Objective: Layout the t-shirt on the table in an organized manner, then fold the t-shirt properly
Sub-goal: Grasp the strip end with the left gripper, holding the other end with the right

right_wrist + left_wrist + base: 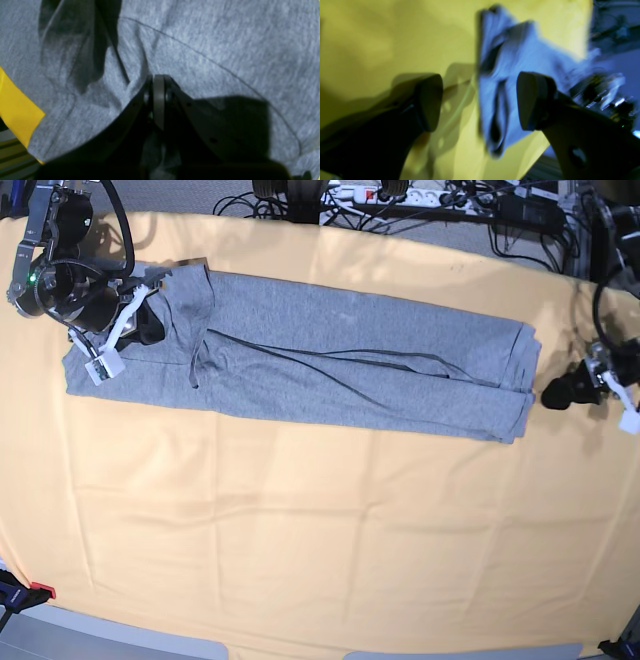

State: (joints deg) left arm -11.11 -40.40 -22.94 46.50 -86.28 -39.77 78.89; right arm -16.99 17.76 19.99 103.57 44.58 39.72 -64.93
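The grey t-shirt lies as a long narrow folded strip across the far half of the table. My right gripper is at the strip's left end. In the right wrist view this gripper is shut, creases in the t-shirt run into its tips, and a bit of grey cloth shows between the fingers behind them. My left gripper hovers just off the strip's right end. In the blurred left wrist view it stands part open, empty, above the table, with the t-shirt beyond.
Cables and a power strip lie past the table's far edge. A red clamp sits at the near left corner. The table's edge shows as a yellow strip in the right wrist view.
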